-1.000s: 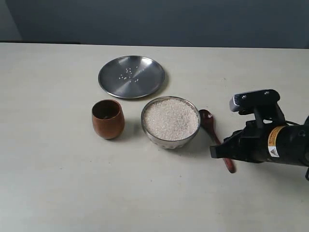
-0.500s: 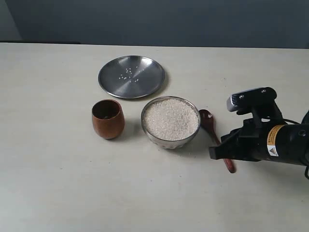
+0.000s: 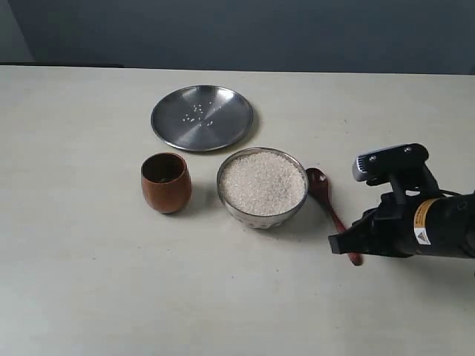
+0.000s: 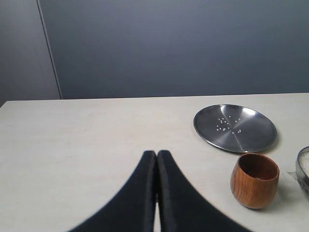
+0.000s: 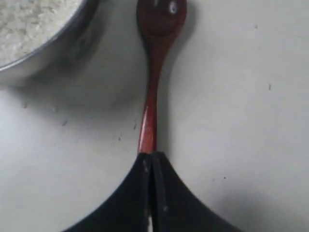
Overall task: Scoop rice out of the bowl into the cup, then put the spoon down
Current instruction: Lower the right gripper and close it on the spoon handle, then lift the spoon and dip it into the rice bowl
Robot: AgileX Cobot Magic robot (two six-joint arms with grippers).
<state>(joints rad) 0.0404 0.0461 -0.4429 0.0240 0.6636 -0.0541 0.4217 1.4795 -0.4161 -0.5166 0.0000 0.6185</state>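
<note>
The silver bowl (image 3: 263, 217) stands mid-table, heaped with white rice (image 3: 261, 182). The brown wooden cup (image 3: 165, 185) is left of it, dark inside. Right of the bowl the dark red wooden spoon (image 3: 320, 187) lies flat on the table. My right gripper (image 3: 335, 243) is shut just over the spoon's handle, whose end pokes out beyond it. In the right wrist view the handle (image 5: 150, 96) runs under the shut tips of that gripper (image 5: 151, 155), which grip nothing. My left gripper (image 4: 156, 153) is shut and empty, well away from the cup (image 4: 254, 183).
A flat steel plate (image 3: 202, 119) with a few stray grains lies behind the cup and bowl. The bowl's wall (image 5: 43, 53) is close beside the spoon's scoop. In the left wrist view the plate (image 4: 235, 128) sits beyond the cup.
My right arm has shifted a little down and to the right in the exterior view, along the spoon's handle. Spoon, bowl and cup have not moved.
</note>
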